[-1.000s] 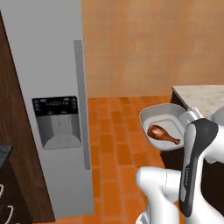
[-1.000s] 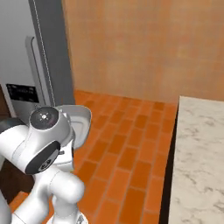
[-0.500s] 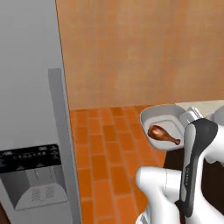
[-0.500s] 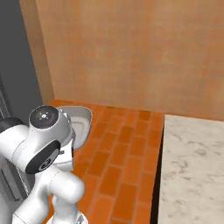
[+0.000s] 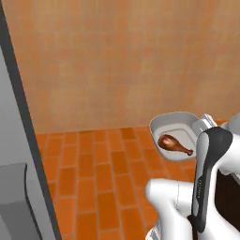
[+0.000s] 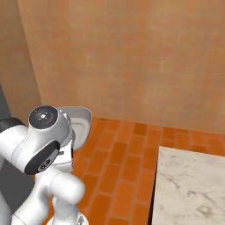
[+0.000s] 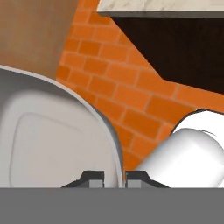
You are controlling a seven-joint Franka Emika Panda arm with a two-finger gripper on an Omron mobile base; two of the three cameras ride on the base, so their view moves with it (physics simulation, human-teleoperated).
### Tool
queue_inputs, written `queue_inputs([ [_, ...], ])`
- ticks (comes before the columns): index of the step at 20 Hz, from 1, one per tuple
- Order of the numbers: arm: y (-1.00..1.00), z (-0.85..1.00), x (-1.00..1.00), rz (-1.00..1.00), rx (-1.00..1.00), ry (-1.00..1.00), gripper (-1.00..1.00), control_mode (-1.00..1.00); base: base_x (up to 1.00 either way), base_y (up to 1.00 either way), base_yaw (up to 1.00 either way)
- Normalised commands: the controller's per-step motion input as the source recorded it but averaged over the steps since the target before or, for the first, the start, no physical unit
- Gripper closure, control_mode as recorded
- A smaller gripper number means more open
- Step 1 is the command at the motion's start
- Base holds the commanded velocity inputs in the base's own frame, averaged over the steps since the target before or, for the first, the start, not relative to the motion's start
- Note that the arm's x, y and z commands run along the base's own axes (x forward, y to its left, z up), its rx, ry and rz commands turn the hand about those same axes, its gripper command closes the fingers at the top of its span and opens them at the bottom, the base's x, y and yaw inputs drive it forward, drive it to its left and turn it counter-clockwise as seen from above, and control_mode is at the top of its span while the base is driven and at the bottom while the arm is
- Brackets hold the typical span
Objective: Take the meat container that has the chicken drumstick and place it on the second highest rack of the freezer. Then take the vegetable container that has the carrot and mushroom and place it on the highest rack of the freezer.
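Note:
My gripper (image 7: 114,178) is shut on the rim of the white meat container (image 5: 174,127). I hold the container up in the air over the brick floor. The reddish-brown chicken drumstick (image 5: 173,144) lies inside it, bone end pointing right. In the right base view the container (image 6: 82,119) peeks out behind my arm. The hand view looks at the container's pale inside (image 7: 48,144), with one fingertip on each side of its edge. The freezer (image 5: 16,168) is a grey slab at the far left. Its racks and the vegetable container are out of view.
An orange wall (image 5: 117,61) stands straight ahead above the orange brick floor (image 5: 103,178). A marble counter (image 6: 189,186) sits at the lower right of the right base view, and its edge (image 7: 162,5) shows at the top of the hand view above a dark recess.
The whole picture has shifted: the camera has turned, and the freezer has slid to the left edge. The container with the drumstick stays in my shut gripper.

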Motion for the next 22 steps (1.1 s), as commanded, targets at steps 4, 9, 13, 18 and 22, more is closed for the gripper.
queue_inputs([
  [4, 0.0, 0.0, 0.0, 0.0, 0.0, 0.0, 1.0, 1.0, 1.0, -0.42, 0.07],
  [9, 0.0, 0.0, 0.0, 0.0, 0.0, 0.0, 1.0, 1.0, 0.88, -0.38, 0.39],
  [13, 0.0, 0.0, 0.0, 0.0, 0.0, 0.0, 1.0, 1.0, 0.07, -0.01, 0.92],
  [18, 0.0, 0.0, 0.0, 0.0, 0.0, 0.0, 1.0, 1.0, -0.19, 0.0, 0.99],
  [22, 0.0, 0.0, 0.0, 0.0, 0.0, 0.0, 1.0, 1.0, -0.24, -0.03, 0.95],
])
